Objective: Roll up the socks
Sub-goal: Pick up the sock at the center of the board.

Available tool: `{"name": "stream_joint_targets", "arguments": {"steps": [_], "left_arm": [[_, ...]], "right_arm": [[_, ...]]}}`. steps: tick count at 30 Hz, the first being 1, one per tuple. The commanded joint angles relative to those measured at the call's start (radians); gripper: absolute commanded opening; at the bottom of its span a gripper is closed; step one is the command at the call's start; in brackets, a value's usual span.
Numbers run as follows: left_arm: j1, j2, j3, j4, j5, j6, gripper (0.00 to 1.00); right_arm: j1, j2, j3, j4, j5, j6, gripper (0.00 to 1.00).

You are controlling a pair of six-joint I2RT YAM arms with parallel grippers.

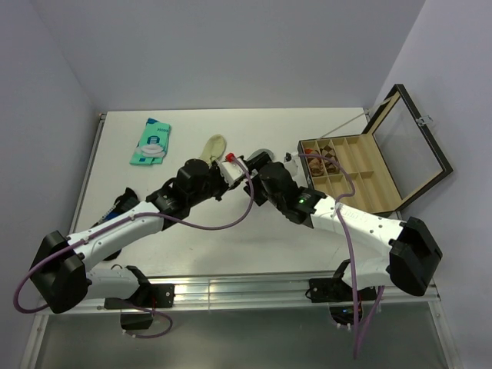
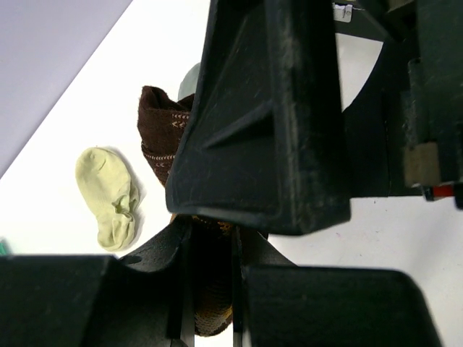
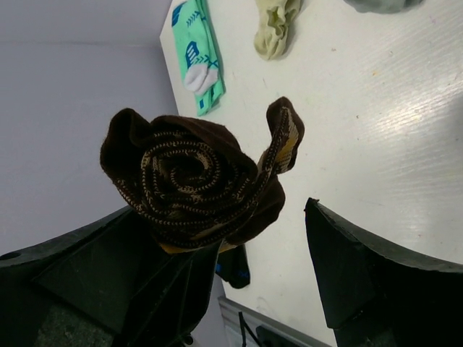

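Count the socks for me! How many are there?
At least 4. A rolled brown sock is pinched in the left end effector, a teal-and-white sock and a cream sock lie on the table, and a grey sock peeks in near it. More could be hidden from view.

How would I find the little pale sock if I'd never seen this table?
On the white table, look toward the far edge. Right of the teal-and-white sock lies the cream ankle sock. It is small, plain and pale, unlike the dark-brown patterned sock rolled up near it.
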Motion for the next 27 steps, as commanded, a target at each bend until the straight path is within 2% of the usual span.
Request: {"name": "stream_joint_targets", "arguments": {"steps": [1,21,23,27], "left_arm": [[-0.018,0.000,0.009,0.070,-0.022,0.007,0.00],[-0.031,0.017,0.009,0.039,0.015,-0.008,0.00],[-0.032,0.020,0.014,0.027,0.024,-0.011,0.00],[-0.031,0.033,0.018,0.013,0.038,-0.016,0.00]], "right_arm": [[-0.007,0.012,0.038,0.033,-0.026,0.031,0.93],[-0.041,0.078,0.056,0.106,-0.055,0.034,0.87],[-0.047,0.075,0.046,0.123,-0.061,0.028,0.84],[-0.056,0.070,0.036,0.141,-0.052,0.005,0.67]]}}
